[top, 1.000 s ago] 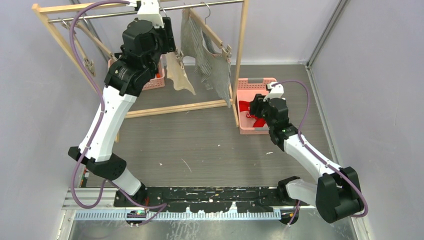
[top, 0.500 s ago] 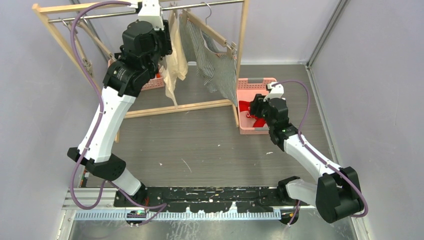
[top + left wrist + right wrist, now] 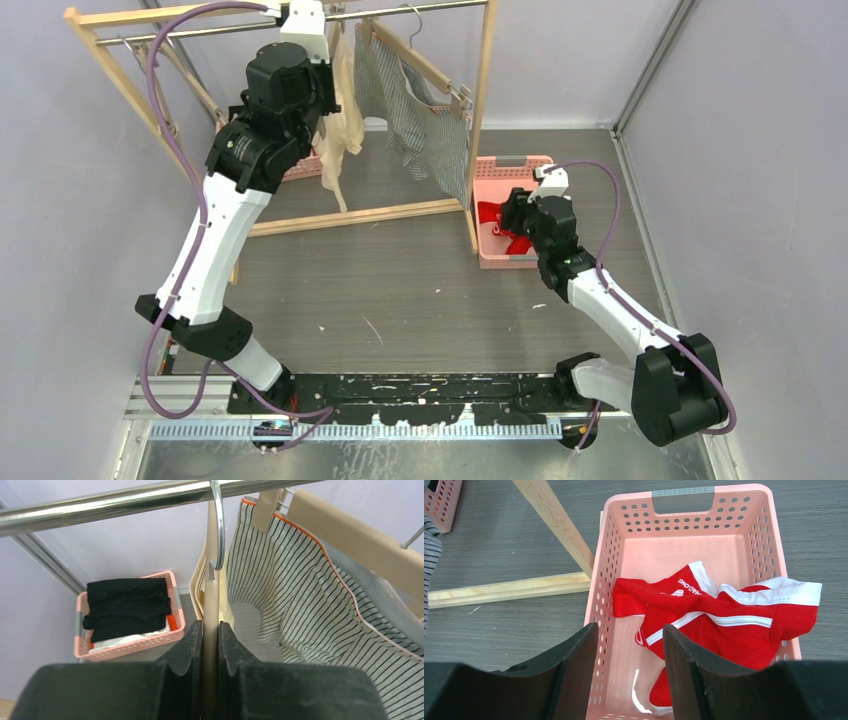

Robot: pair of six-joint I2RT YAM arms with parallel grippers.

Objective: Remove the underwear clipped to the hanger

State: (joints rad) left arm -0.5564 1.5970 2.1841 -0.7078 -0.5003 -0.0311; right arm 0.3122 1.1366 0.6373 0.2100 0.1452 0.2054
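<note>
My left gripper is shut on the bar of a beige wooden hanger, whose hook is over the metal rail. The cream-beige underwear hangs from that hanger, just right of my left gripper. The grey striped underwear is clipped to a second hanger to the right. My right gripper is open and empty above a pink basket. The red underwear with white trim lies in that basket.
A wooden rack frame with a metal top rail stands at the back of the table. Another pink basket holding folded black clothes sits behind the rack on the left. Grey walls close in on all sides.
The cream underwear has swung left and up, and now hangs narrow beside my left gripper. The striped underwear has swung slightly right. The right arm has not moved.
</note>
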